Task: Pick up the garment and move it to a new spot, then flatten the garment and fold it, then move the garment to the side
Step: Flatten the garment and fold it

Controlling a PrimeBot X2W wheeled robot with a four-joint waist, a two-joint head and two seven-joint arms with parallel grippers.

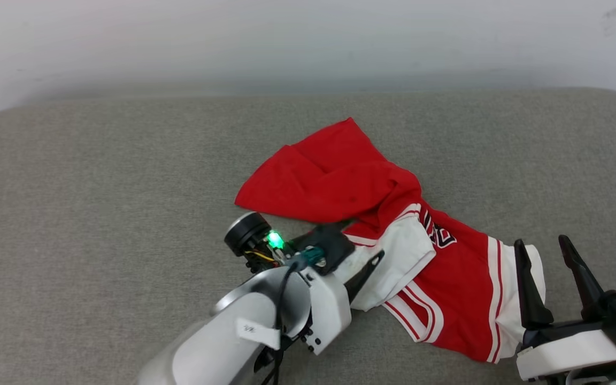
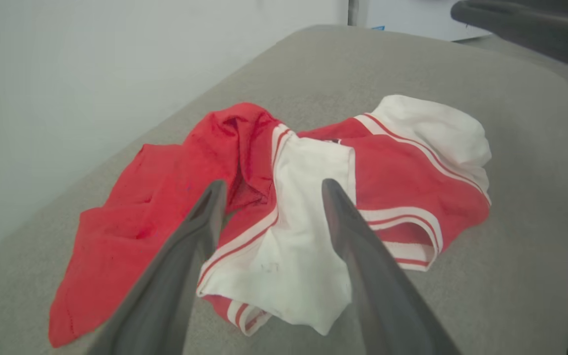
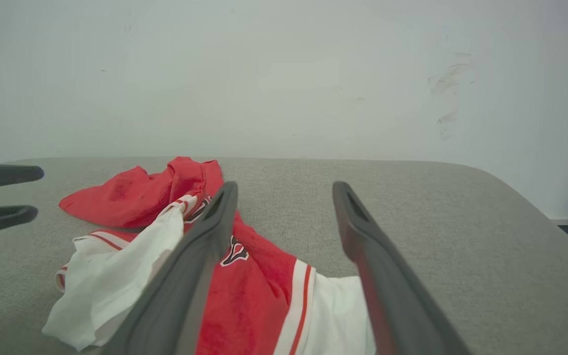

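Item: red jersey-style T-shirt with white short sleeves and red-and-white stripe trim, the garment (image 1: pixel 340 182).
Condition: crumpled and unfolded; the red body is bunched into a peaked flap on the far side, and one white sleeve is doubled over the middle.
Location: lying on the grey woven padded surface (image 1: pixel 99 187), right of centre in the head view, nearer the front edge than the pale wall (image 1: pixel 308 37).
Marking: black lettering with white outline (image 1: pixel 439 232), partly hidden in a fold, so it cannot be read.
Left gripper (image 2: pixel 272 185): two long dark fingers spread apart, nothing pinched; in its wrist view they stand on either side of the middle white sleeve. Whether they touch the cloth cannot be told.
Left wrist: pale housing with a lit green lamp (image 1: pixel 274 239), at the near side of the garment.
Right gripper (image 1: pixel 541 241): fingers spread wide and holding nothing; it is at the garment's right end, one finger over the outer white sleeve and the other over bare grey surface.
Spacing: the two grippers are apart, with the striped red chest panel between them.
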